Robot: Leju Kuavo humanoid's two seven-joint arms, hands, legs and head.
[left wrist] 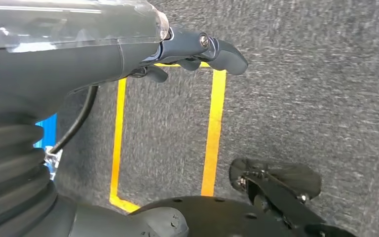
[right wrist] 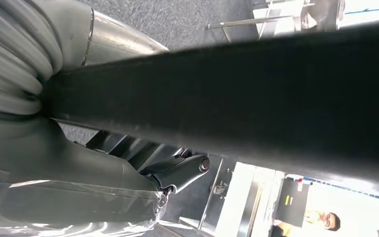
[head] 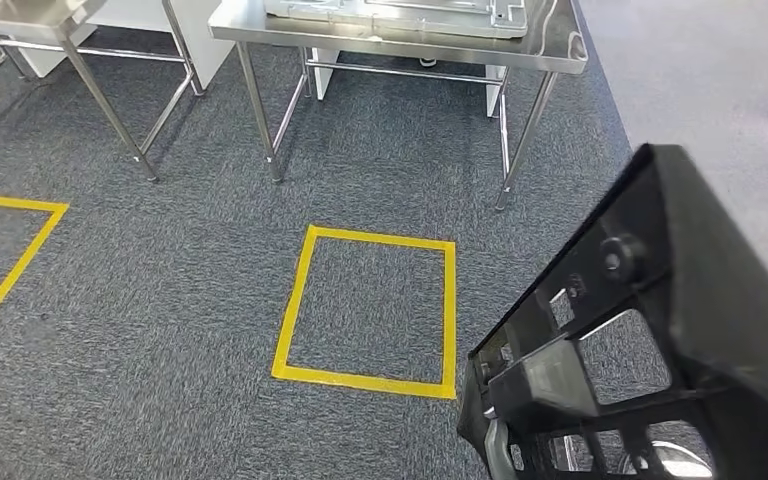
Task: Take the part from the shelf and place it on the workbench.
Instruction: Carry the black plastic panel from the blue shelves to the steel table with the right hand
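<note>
Underfoot, the floor is speckled grey carpet marked with yellow tape: one full square in the middle of the head view and the corner of another square at the left edge. Beyond the middle square stands a stainless-steel worktop on thin metal legs, carrying a pale flat tray-like piece whose contents cannot be made out. A second steel worktop stands to its left, well apart. In the right wrist view a person sits in the far background near white furniture.

The part, a black plastic frame with open cut-outs, is off the shelf and up in the air at the robot's right side. The right hand grips it from beneath, dark fingers tucked under its broad black edge. The left hand hangs over the carpet holding nothing, fingers loosely curled but apart.
</note>
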